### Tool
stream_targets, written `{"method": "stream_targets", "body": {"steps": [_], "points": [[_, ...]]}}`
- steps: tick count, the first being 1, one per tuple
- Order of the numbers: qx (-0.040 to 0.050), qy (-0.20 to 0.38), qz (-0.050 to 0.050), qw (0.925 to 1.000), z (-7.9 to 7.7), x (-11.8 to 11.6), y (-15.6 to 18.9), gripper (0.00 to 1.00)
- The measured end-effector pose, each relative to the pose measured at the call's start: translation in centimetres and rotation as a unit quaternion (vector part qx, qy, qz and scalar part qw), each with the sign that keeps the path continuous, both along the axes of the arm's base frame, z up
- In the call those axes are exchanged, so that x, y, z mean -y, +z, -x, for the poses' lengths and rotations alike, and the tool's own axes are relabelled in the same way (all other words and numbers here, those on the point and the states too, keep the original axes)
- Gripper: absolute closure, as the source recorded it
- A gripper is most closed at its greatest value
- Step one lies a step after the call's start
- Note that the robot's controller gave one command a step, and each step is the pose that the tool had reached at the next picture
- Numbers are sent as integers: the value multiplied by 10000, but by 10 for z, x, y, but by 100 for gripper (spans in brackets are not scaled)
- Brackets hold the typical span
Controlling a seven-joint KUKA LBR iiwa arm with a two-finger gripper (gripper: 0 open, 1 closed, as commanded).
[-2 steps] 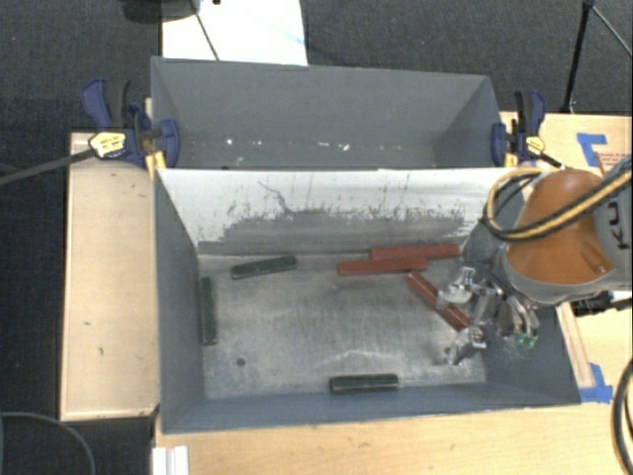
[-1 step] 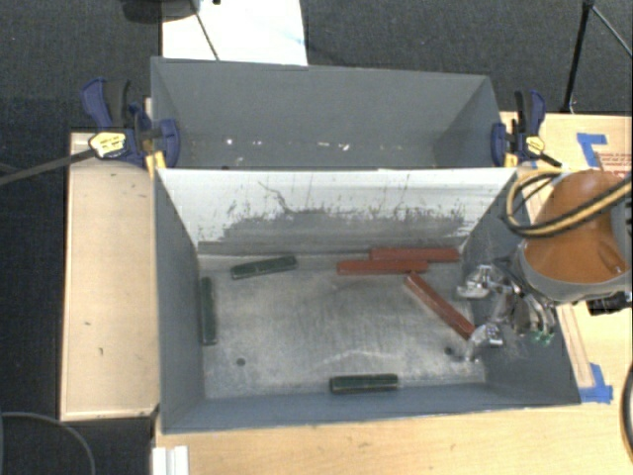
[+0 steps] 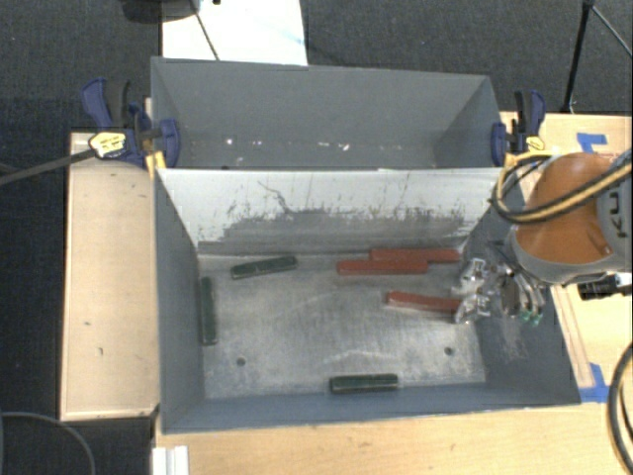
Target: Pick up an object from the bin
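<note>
My gripper (image 3: 473,290) hangs at the right side of the bin, just above the floor, fingers pointing left. Its tips are at the right end of a short reddish-brown bar (image 3: 423,304) that lies slanted on the bin floor. Whether the fingers are round that bar I cannot make out. Two more reddish-brown bars lie side by side, offset, just behind it along the back wall.
A dark green stick (image 3: 263,266) lies at the back left, another (image 3: 207,311) runs along the left wall, and a third (image 3: 363,384) rests by the front wall. The arm with its orange cover and cables leans in over the right rim.
</note>
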State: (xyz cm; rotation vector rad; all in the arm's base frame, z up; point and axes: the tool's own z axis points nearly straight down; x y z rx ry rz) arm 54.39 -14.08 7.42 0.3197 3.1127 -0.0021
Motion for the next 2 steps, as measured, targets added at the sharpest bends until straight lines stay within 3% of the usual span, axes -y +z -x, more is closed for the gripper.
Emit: {"method": "stream_targets", "body": {"steps": [1,2], "points": [[0,6,0,10000,0,0,0,100],[-25,204,-5,9998,-24,-7,162,100]]}}
